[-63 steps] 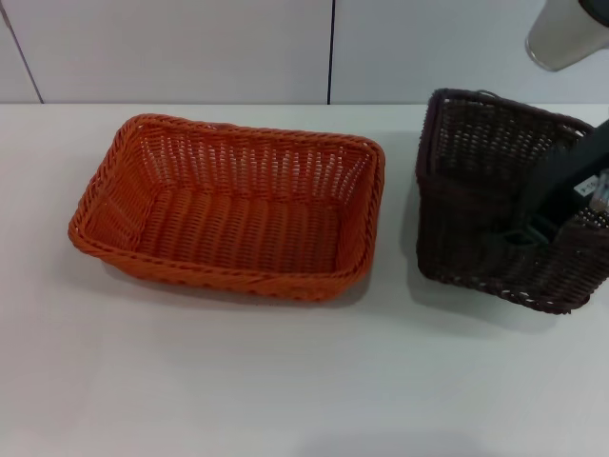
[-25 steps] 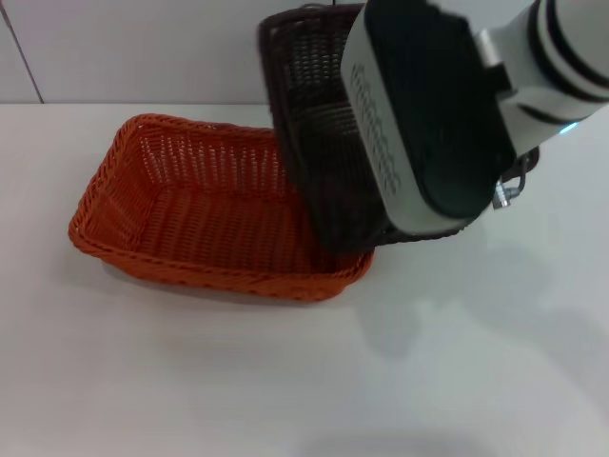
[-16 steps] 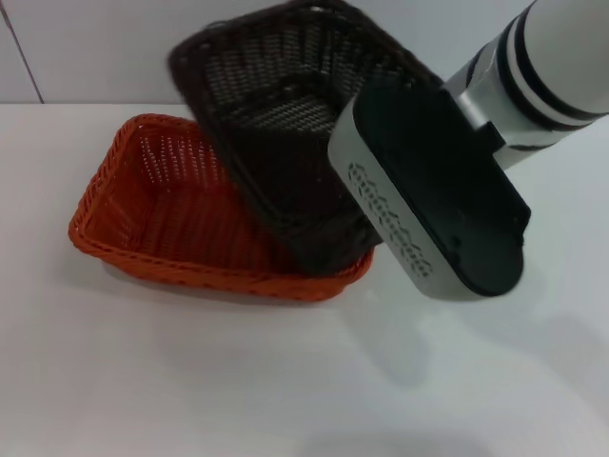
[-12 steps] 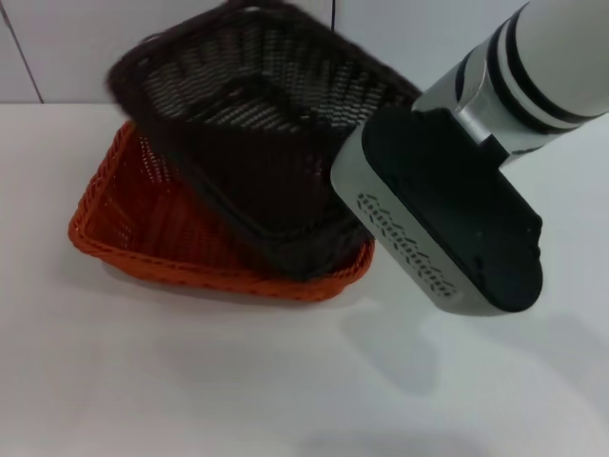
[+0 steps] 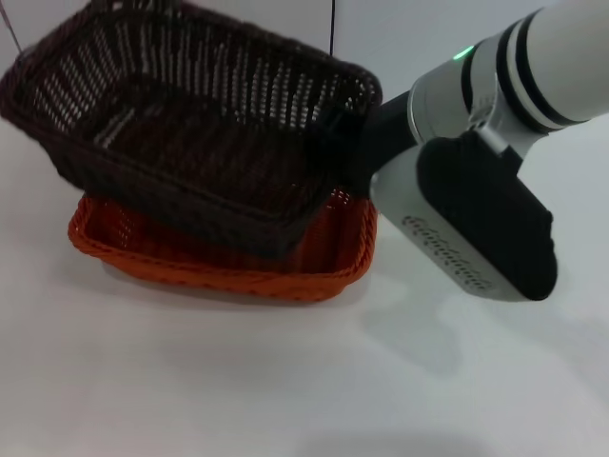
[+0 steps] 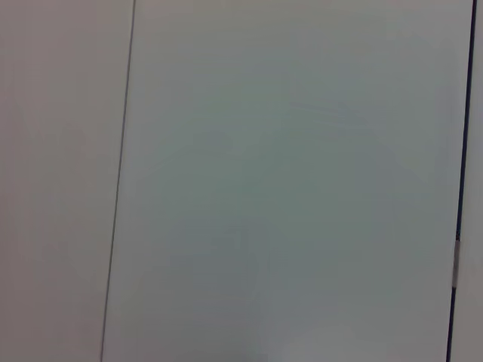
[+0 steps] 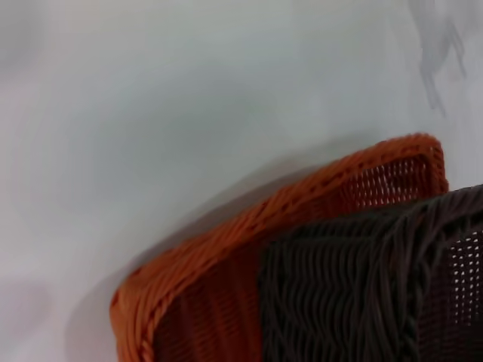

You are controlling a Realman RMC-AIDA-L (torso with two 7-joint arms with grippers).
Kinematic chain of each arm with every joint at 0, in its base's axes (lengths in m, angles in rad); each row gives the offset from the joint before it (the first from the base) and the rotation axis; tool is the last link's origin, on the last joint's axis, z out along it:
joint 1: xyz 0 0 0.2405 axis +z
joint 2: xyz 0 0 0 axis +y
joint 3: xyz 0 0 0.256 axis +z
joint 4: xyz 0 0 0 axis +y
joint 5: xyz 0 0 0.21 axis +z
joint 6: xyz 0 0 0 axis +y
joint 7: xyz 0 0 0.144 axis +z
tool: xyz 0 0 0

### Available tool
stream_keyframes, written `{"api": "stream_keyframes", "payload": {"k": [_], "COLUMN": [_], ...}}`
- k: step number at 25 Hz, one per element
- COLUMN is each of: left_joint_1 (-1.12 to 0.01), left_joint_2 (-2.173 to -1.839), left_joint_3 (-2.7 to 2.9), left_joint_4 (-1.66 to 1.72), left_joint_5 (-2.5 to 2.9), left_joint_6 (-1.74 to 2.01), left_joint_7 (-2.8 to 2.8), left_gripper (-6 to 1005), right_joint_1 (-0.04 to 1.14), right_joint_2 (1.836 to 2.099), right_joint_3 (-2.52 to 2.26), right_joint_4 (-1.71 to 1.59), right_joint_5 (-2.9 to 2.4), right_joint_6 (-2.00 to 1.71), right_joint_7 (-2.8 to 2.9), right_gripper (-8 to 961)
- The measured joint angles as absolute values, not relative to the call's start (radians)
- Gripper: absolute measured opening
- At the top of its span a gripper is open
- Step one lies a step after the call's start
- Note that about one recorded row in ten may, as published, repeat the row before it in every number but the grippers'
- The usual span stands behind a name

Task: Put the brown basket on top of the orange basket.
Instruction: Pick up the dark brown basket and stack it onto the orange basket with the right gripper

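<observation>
The brown basket (image 5: pixel 190 133) hangs tilted in the air over the orange basket (image 5: pixel 238 278), covering most of it; its lower long side dips into the orange one. The orange basket rests on the white table (image 5: pixel 190 381). My right gripper (image 5: pixel 366 143) holds the brown basket at its right end, and the black fingers show dimly against the dark basket. The right wrist view shows a corner of the orange basket (image 7: pixel 249 241) with the brown basket (image 7: pixel 355 302) overlapping it. My left gripper is out of view; its wrist camera shows only a pale wall.
A white panelled wall (image 5: pixel 419 38) stands behind the table. My right arm's bulky wrist (image 5: pixel 476 228) hangs over the table to the right of the baskets.
The right arm has carried the brown basket up from the table's right side and leftward. It now hangs over the orange basket, swung further left than half a second ago.
</observation>
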State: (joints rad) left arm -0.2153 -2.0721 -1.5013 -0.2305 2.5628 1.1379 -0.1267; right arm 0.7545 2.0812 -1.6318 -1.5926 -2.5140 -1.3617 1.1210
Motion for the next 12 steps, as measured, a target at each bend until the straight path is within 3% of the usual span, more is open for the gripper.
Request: {"api": "stream_keyframes", "payload": {"k": [12], "left_joint_1": [-0.227], "left_joint_2": [-2.072], "left_joint_3": [-1.505], "left_joint_4": [-0.227], "left_joint_5": [2.56], "left_joint_6": [1.133], "left_joint_7": [-0.126], "left_gripper": [771], "right_joint_1": [0.74], "right_joint_2": [2.074], "right_joint_3": [-1.506], "right_joint_4": [-1.43], "right_joint_5": [-2.388], "right_joint_6": [-1.303], "right_joint_7": [0.84], "right_gripper": [187]}}
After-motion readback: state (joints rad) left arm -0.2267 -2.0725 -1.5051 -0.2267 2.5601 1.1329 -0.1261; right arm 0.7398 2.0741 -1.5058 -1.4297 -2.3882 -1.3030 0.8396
